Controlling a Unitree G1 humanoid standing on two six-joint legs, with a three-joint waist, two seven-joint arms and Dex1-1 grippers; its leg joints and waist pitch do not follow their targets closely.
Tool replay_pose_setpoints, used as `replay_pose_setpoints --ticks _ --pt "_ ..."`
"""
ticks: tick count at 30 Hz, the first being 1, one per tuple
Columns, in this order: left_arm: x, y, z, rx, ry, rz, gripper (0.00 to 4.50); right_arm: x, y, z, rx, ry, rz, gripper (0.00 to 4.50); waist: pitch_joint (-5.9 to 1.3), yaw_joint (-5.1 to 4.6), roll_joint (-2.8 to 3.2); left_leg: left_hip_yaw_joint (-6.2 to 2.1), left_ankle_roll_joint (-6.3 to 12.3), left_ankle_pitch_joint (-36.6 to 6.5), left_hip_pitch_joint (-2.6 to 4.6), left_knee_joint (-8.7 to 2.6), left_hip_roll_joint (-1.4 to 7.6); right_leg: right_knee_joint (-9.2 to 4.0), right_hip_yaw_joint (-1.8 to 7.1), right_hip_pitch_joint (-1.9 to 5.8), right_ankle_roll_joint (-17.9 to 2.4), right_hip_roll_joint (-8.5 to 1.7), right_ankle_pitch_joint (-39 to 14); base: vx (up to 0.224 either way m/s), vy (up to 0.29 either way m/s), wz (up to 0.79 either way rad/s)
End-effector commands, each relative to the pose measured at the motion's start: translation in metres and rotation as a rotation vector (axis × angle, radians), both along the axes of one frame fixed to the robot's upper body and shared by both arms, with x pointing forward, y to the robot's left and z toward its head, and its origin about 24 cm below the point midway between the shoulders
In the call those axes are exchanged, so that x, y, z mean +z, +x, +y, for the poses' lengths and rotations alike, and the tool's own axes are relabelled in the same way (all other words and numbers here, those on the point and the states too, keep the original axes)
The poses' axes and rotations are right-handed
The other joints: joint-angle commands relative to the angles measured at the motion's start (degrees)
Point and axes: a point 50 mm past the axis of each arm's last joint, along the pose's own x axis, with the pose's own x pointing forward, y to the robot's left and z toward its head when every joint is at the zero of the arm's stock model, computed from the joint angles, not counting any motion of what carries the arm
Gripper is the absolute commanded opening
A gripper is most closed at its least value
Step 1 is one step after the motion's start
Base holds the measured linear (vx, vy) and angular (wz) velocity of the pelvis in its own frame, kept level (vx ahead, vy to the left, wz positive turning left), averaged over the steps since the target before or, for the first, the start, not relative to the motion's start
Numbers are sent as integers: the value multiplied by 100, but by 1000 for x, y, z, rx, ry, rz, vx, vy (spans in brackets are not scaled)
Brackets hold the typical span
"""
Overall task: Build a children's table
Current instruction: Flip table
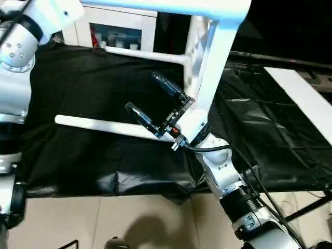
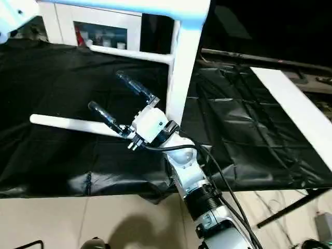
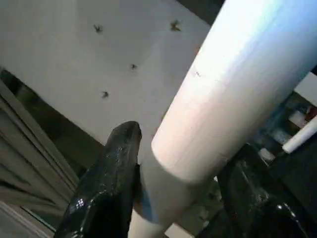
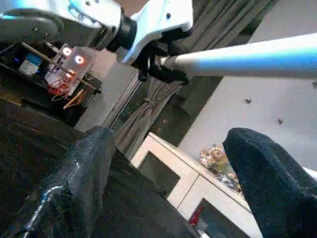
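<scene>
The children's table (image 1: 212,67) is lifted at an angle over the black cloth, and the cloth shows between the legs. One long white leg (image 1: 166,6) runs across the top. My left gripper (image 3: 178,191) is shut on the thin end of that leg, one black finger (image 3: 106,183) on each side. A thick white bar of the table comes down to my right wrist. My right gripper (image 1: 142,92) is open and holds nothing. It points away over another white leg (image 1: 98,124) low on the cloth. A further leg (image 1: 140,54) sticks out behind.
Black cloth (image 1: 78,88) covers the work surface, and its front edge drops to a pale floor (image 1: 129,218). A white glass-door cabinet (image 1: 116,31) stands at the back. A flat white panel (image 1: 306,98) lies at the right. Cables hang along my right forearm (image 1: 249,171).
</scene>
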Motion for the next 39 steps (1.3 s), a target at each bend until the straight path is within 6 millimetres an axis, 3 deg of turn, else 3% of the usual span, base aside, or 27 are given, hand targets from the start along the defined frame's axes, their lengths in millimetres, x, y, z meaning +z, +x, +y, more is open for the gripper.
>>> replay_pose_setpoints --ticks 1,7,13,23,24,26,32,34,39 --pt "-48 12 11 -16 -360 236 211 4 5 -6 -1 -14 -6 388 -259 -30 53 -63 -299 -1838 171 -472 165 -477 245 40 -721 -444 -1299 0 0 0" --pt "-54 13 15 6 -416 254 212 10 12 -16 -5 -40 -8 388 -263 6 72 -54 -237 -1709 158 -463 147 -485 238 60 -703 -424 -1213 0 0 0" --pt "-59 13 15 20 -439 276 212 15 15 -20 38 -105 16 388 -242 -8 70 -87 -291 -2125 166 -499 157 -550 237 41 -584 -450 -1844 0 0 0" --pt "-64 12 0 -76 -284 338 212 2 16 -22 95 -230 86 388 -256 -1 55 -72 -253 -1884 159 -488 160 -540 240 35 -632 -445 -1648 0 0 0" --pt "-63 11 -3 -113 -208 318 212 2 15 -21 98 -228 92 388 -256 1 64 -72 -261 -1887 167 -488 161 -536 239 30 -642 -444 -1628 0 0 0" --pt "-57 9 -6 -149 -179 269 268 0 14 -19 97 -222 94 388 -264 7 74 -72 -282 -1886 173 -489 166 -530 238 29 -658 -439 -1495 0 0 0" --pt "-43 1 -11 -167 26 91 327 0 13 -17 91 -210 94 388 -285 13 86 -92 -396 -2071 181 -517 181 -504 228 32 -653 -422 -1261 0 0 0" --pt "-45 -3 -19 -198 135 27 328 0 13 -17 93 -209 98 388 -285 12 64 -94 -401 -2135 181 -517 183 -504 229 29 -616 -419 -1247 0 0 0" --pt "-49 -4 -23 -212 206 -22 337 -1 12 -15 100 -210 101 388 -289 53 65 -82 -438 -2156 215 -507 184 -492 232 -6 -613 -413 -1153 0 0 0"
